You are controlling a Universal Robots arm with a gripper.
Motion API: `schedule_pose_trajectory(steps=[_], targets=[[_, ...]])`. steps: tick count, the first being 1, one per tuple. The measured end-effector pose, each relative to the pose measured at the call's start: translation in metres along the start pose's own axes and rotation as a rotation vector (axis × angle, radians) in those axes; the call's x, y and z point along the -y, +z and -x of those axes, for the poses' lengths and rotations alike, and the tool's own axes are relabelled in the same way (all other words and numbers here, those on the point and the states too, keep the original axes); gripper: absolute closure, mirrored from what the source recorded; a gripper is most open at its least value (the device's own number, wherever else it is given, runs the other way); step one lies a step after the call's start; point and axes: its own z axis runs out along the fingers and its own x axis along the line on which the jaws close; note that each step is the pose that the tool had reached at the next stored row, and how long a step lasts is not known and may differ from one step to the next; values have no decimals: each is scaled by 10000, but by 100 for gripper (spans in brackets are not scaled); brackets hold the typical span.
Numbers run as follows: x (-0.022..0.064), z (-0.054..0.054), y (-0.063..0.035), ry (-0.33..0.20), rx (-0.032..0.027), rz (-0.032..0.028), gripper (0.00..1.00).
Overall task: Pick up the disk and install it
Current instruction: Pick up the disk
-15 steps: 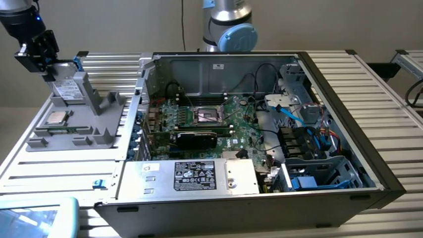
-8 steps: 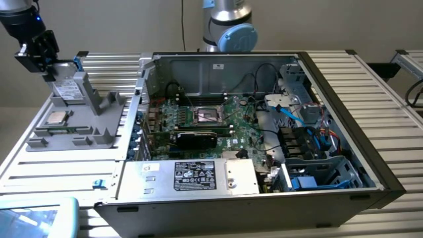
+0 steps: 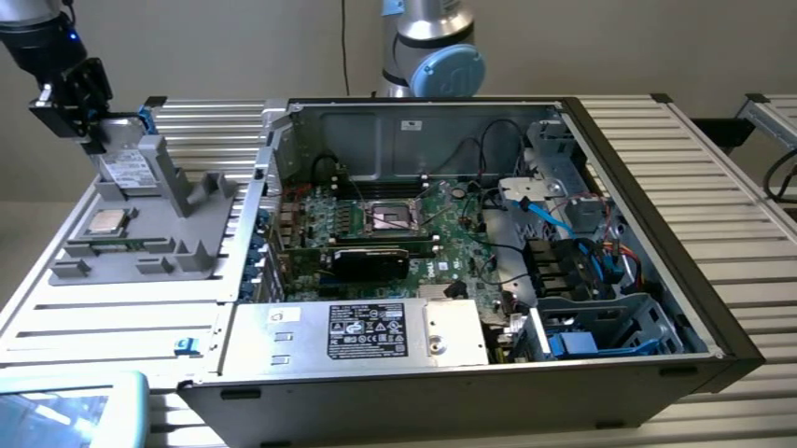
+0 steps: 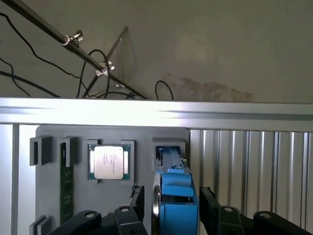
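Over grey fixture (image 3: 200,250) at the exterior view's left, hand (image 4: 171,200) open w/ upright disk (image 4: 176,188) btwn fingers (image 4: 208,203); flat faces twd them, no grip yet.

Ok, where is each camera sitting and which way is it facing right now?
Exterior view: high, across from the arm's base, looking down over the open computer case; that base and the tool show, the tool at the exterior view's left, at the disk.
Wrist view: on the wrist, looking past the open tool at the grey fixture; its fingers show either side of the disk.
Shared: tool, disk, CPU chip, grey fixture.
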Motion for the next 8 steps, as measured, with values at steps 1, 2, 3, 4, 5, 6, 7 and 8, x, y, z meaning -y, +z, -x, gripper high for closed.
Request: schedule_pose_trajectory(steps=[1,2,3,4,5,6,7,8], targets=[[-1,6,2,1,3,-1,43],[-2,13,2,0,4,0,43],[-4,17,3,1,4,0,43],[-5,17,2,0,4,1,43],[-6,17,3,-1,4,1,43],[-7,17,4,-1,4,1,43],[-8,18,6,-1,4,0,43],[-10,18,7,0,4,-1,43]])
